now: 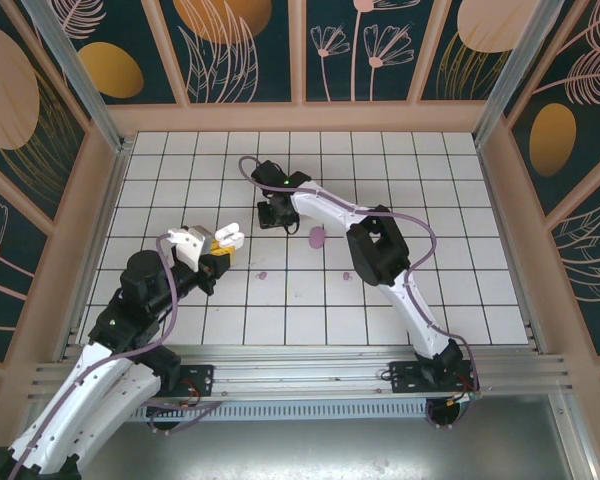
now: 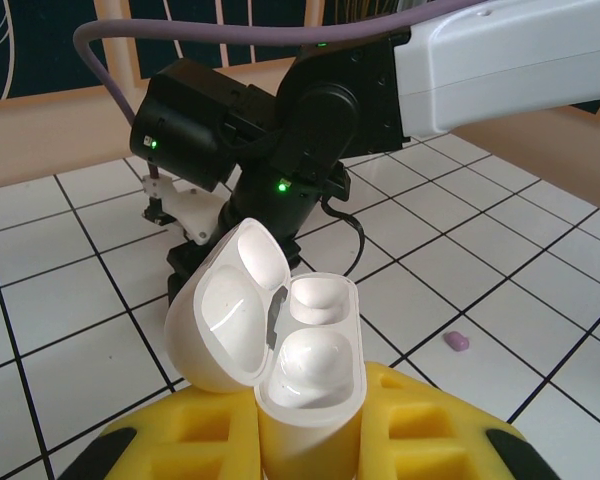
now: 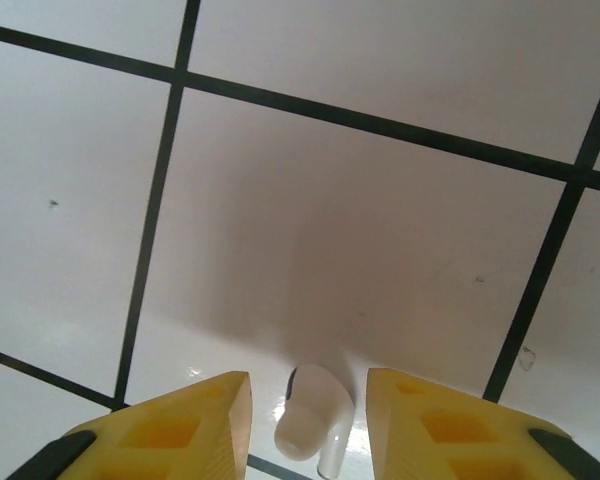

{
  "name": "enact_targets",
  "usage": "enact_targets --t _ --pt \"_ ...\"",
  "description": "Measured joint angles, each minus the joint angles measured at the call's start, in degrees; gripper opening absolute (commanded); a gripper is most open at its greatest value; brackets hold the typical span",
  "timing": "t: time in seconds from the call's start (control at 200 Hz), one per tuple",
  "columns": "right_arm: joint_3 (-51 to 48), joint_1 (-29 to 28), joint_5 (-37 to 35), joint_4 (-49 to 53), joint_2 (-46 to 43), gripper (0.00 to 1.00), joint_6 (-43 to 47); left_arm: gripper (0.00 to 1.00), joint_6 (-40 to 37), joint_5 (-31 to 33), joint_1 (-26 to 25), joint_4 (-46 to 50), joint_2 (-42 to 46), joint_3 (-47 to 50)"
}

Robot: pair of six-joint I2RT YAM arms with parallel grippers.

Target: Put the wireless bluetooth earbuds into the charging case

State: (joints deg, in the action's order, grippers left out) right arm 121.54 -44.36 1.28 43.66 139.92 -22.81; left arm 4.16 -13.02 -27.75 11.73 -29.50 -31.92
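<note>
My left claw [image 2: 305, 445] pinches the white case [image 2: 305, 340], its lid swung open, while my right claw [image 3: 305, 440] hangs spread astride a white earbud [image 3: 310, 412] lying on the tile [image 3: 330, 200], touching neither finger.

Robot test cell, white tiled tabletop [image 1: 450, 200], aluminium frame posts [image 1: 73, 70], floral wall panels [image 1: 240, 50], metal mounting rail [image 1: 300, 372] at near edge
</note>
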Motion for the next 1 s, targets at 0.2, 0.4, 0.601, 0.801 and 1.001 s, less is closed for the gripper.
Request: enact_targets --t 0.2,0.4,0.601,0.801,1.001 --pt "0.37 -0.11 -0.39 1.07 0.09 0.33 0.61 0.0 0.0 0.0 0.0 0.0 -0.42 0.0" --pt "0.37 -0.33 -0.35 1.68 0.44 0.24 1.55 0.0 -0.02 0.0 0.0 0.0 -0.42 0.0" --pt "1.01 -0.33 -0.37 1.92 0.55 0.15 1.97 0.0 -0.02 -0.02 0.0 0.0 -0.57 0.0" --pt "0.72 -0.24 0.11 1.46 0.5 0.13 1.9 0.0 -0.48 -1.4 0.0 -0.13 -0.61 0.02" --pt "-6.8 0.7 2.75 -4.09 -3.63 0.03 1.44 0.0 -1.16 -3.21 0.0 -2.01 -0.68 0.59"
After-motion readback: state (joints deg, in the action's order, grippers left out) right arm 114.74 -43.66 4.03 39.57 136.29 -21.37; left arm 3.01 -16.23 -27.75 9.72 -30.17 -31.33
